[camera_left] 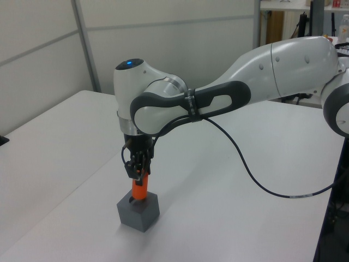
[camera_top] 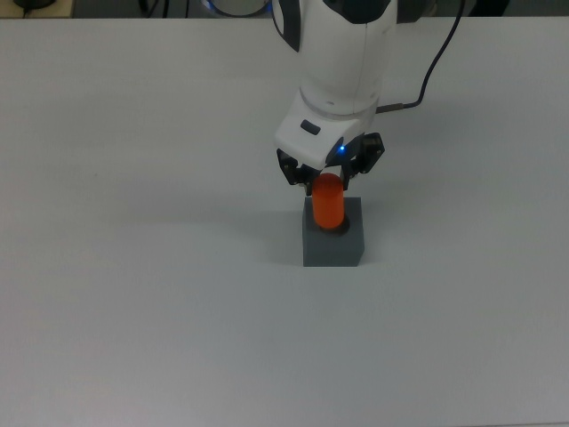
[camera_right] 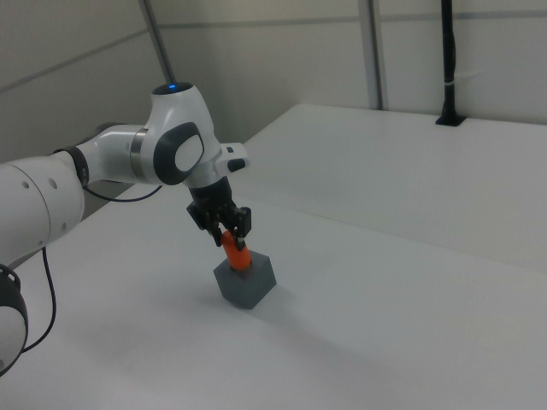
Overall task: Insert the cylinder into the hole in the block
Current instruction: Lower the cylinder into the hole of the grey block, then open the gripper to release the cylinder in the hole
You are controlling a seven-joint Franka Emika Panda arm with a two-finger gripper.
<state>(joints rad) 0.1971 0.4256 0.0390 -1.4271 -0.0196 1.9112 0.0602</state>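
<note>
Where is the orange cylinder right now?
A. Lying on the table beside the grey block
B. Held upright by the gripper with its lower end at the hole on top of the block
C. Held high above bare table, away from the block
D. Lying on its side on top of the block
B: the gripper is shut on the cylinder, which stands upright with its lower end at the hole on the block.

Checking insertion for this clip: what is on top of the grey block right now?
The orange cylinder stands upright on the block, its lower end at the hole, with the hand shut on its upper end. The hole itself is covered, so how far in it sits cannot be seen.
</note>
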